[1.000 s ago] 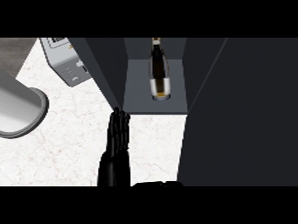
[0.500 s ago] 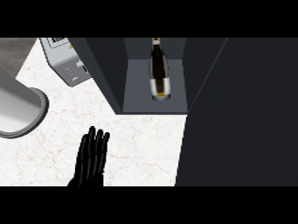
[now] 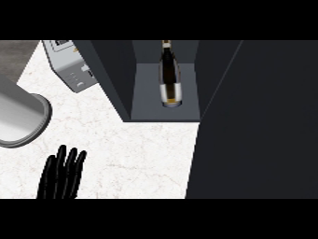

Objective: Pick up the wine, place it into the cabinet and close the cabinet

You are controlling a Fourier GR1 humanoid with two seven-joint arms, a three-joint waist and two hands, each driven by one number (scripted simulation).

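The wine bottle point(image 3: 169, 77) stands inside the cabinet point(image 3: 113, 74). The left hand point(image 3: 61, 175) is open over the desk point(image 3: 141, 149), fingers straight.

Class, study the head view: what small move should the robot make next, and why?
Probably start swinging the cabinet door shut: the wine already sits inside the cabinet, and the left hand is open, holding nothing.

white marble counter point(image 3: 141, 149) carries a grey cylinder point(image 3: 10, 116), small appliance point(image 3: 72, 65) and dark cabinet point(image 3: 109, 74).

One bottle point(image 3: 169, 77), one cabinet point(image 3: 116, 79), one hand point(image 3: 61, 177)
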